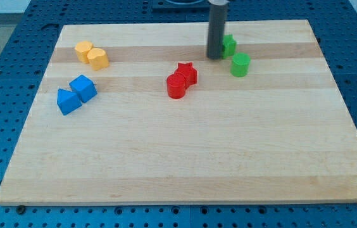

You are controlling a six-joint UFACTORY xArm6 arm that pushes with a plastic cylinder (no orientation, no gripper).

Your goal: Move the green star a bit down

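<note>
The green star (229, 45) lies near the view's top, right of centre, partly hidden by my rod. My tip (214, 57) rests on the board right against the star's left side. A green cylinder (240, 64) stands just below and right of the star. A red star (187, 73) and a red cylinder (176, 86) sit together below and left of my tip.
Two yellow blocks (91, 54) sit at the view's upper left. Two blue blocks (76, 93) sit below them at the left. The wooden board (185, 164) lies on a blue perforated table (1, 76).
</note>
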